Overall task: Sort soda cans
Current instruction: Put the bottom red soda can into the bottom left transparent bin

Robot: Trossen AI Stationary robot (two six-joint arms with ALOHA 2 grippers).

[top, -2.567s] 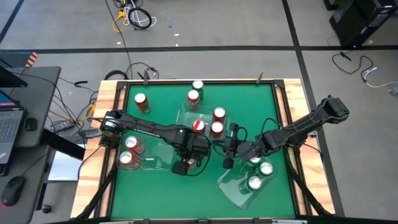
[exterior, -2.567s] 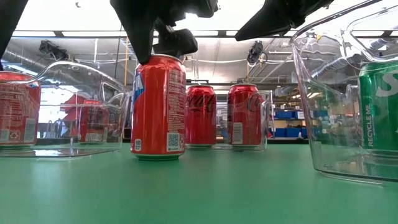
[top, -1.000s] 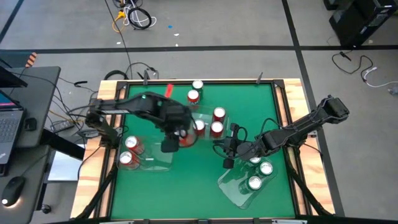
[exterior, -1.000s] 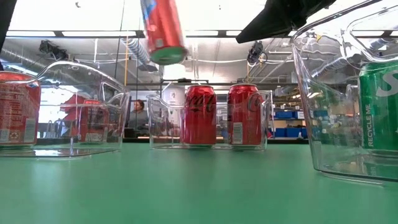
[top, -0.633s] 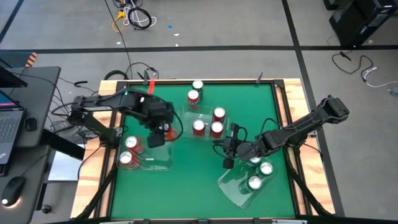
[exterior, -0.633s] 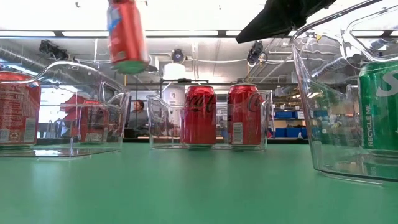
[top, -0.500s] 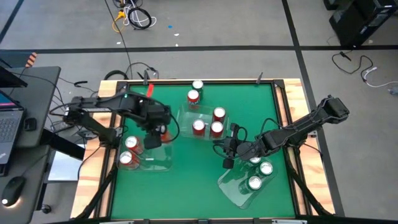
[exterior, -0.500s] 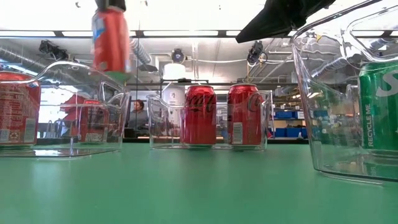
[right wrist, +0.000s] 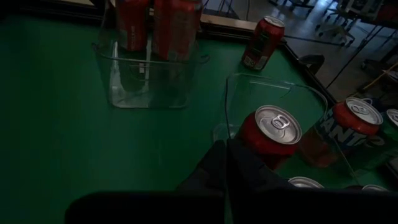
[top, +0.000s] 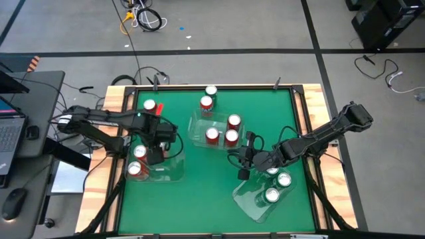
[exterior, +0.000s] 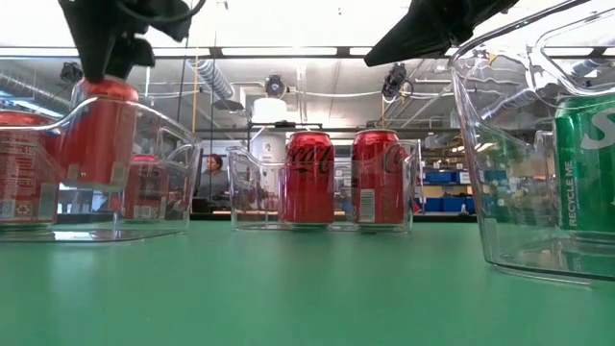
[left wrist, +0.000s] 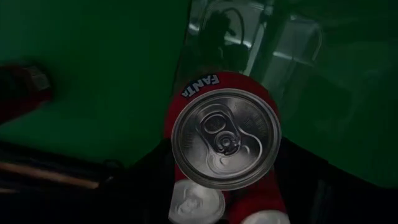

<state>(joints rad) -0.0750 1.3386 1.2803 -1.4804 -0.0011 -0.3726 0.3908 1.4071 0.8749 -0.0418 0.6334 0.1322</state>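
My left gripper point(top: 154, 151) hangs over the clear left bin point(top: 174, 174), shut on a red soda can point(exterior: 96, 135); the left wrist view shows this can's silver top point(left wrist: 226, 138). In the high view the gripper hides the can. Two more red cans point(top: 139, 151) point(top: 135, 169) stand in that bin. The middle bin point(top: 198, 125) holds red cans point(top: 212, 135). Green cans point(top: 271, 195) stand in the right bin point(top: 247, 199). My right gripper point(top: 238, 159) waits shut near the table's middle, touching nothing. My left gripper holds the red can by its top end point(exterior: 104, 88), coming from above with the fingers point(exterior: 96, 53) pointing down. The can hangs upright below them, its lower part inside the left bin's walls and its bottom point(exterior: 91, 181) clear of the bin floor.
A loose green can stands near the far edge point(top: 206, 103) point(top: 210, 90) and a red one far left point(top: 149, 106). Another red can point(top: 234, 121) stands by the middle bin. Open green surface lies along the near edge between the left and right bins. A person shows in the room beyond point(exterior: 213, 173).
My left gripper has carried the red can from the table's middle toward the left edge, then down into the left bin. The can stood on the table before and is now lifted and upright. The right arm kept still.
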